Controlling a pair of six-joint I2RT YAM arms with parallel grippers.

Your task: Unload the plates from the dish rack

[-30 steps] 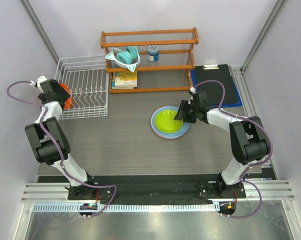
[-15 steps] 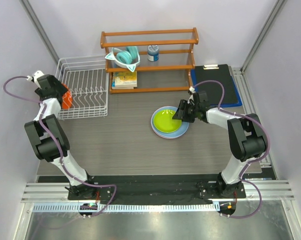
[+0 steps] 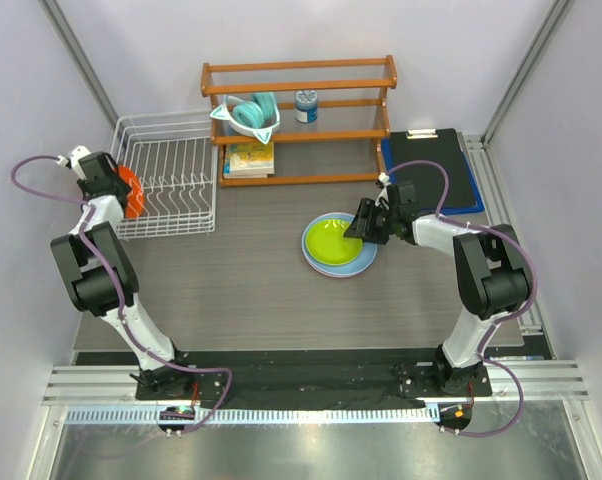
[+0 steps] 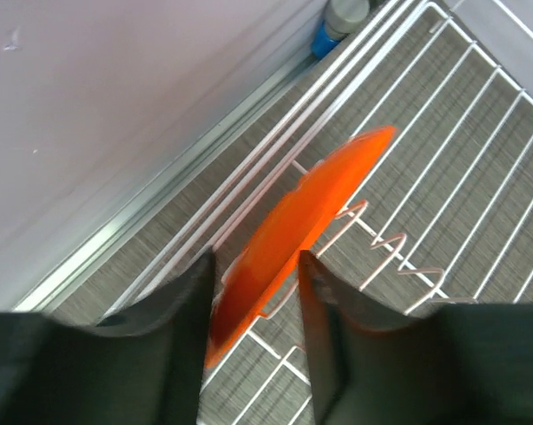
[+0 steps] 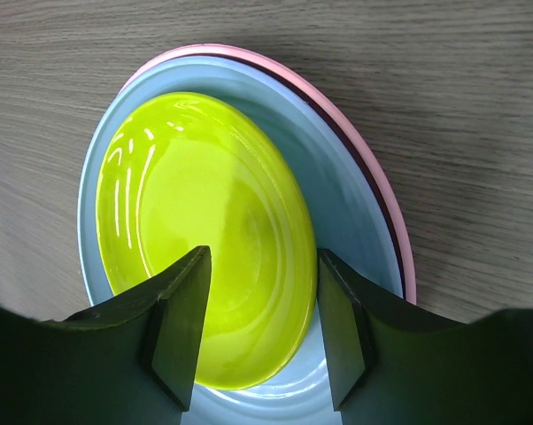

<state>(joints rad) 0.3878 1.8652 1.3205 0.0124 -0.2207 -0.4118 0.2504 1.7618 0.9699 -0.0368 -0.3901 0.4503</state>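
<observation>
White wire rack (image 3: 171, 185), upper left, holds one plate. At centre sits a stack of three: pink plate (image 5: 373, 177) lowest, blue plate (image 5: 337, 186), then green plate (image 5: 204, 204) on top, with the right gripper (image 5: 262, 257) partly open above it. Orange plate (image 4: 320, 190) stands tilted inside the rack's left side, between the left gripper's closing fingers.

Bright, even, diffuse light, faint soft shadows on the table (image 3: 251, 290), white glare streaks on the lime green plate (image 5: 204, 221), left fingers (image 4: 182, 328) and right fingers (image 5: 173, 328) dark, blurred up close, orange plate (image 4: 293, 226) slightly soft, overhead view sharp.
</observation>
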